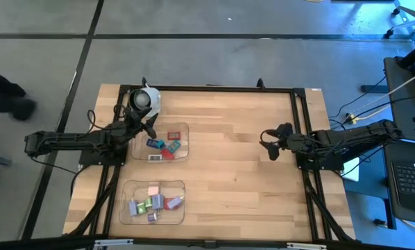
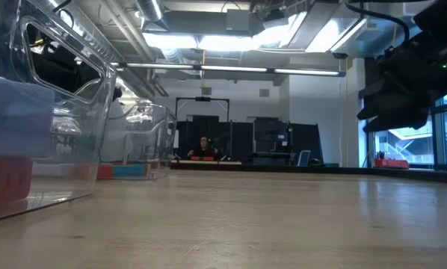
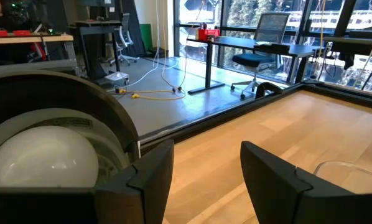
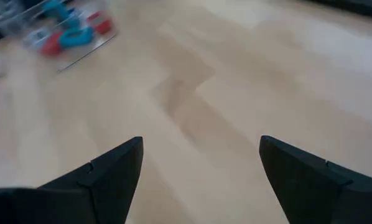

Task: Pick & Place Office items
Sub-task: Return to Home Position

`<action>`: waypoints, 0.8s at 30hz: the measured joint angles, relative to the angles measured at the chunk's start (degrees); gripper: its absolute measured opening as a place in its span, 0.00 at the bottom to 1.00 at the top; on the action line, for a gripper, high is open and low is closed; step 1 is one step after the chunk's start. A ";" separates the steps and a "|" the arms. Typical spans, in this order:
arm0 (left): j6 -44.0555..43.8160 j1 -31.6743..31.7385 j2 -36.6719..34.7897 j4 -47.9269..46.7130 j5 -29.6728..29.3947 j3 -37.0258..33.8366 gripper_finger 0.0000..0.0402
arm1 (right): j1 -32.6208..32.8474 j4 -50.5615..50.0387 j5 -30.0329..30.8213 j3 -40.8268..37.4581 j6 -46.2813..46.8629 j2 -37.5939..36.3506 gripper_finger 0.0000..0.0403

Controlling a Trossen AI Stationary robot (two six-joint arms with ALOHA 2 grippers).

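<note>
High view: left end effector point(image 1: 150, 130) open by a tray point(image 1: 182, 132); right end effector point(image 1: 269, 145) wide above the desk point(image 1: 228, 177).

The light wooden tabletop point(image 1: 235, 167) carries, on its left side, a white round object point(image 1: 145, 99) at the corner, one clear tray point(image 1: 183, 132) near it, and a second clear tray point(image 1: 134, 189) apart.

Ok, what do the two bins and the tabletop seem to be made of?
Top bin and bottom bin: clear glossy plastic, apparently; the pieces show through their walls. Tabletop: pale wood strips, probably sealed; grain and seams show.
</note>
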 joint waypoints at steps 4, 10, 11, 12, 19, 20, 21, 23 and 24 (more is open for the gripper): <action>0.00 0.00 0.00 0.00 0.02 0.00 0.45 | 0.00 0.00 -5.97 0.00 0.00 0.00 0.80; 0.00 0.00 0.00 -0.01 0.03 0.00 0.45 | -0.01 0.00 -11.22 0.00 -0.12 0.00 0.80; 0.00 0.00 0.00 -0.01 0.04 0.00 0.45 | -0.01 0.01 -11.70 0.00 -0.19 0.00 0.80; 0.00 0.00 0.00 0.00 0.04 0.00 0.45 | 0.00 0.00 -11.88 0.00 -0.17 0.00 0.80; 0.00 0.00 0.00 -0.02 0.04 0.00 0.45 | 0.00 0.00 -11.86 0.00 -0.17 0.00 0.80; 0.00 0.00 0.00 -0.02 0.04 0.00 0.45 | -0.01 0.00 -11.86 0.00 -0.17 0.00 0.80; 0.00 0.00 0.00 -0.01 0.04 0.00 0.45 | 0.00 0.01 -11.86 0.00 -0.17 0.00 0.80; 0.00 0.00 0.00 -0.02 0.04 0.00 0.45 | 0.00 0.02 -11.84 0.00 -0.17 0.00 0.80; 0.00 0.00 0.00 -0.02 0.04 0.00 0.45 | 0.00 0.00 -11.86 0.00 -0.17 0.00 0.80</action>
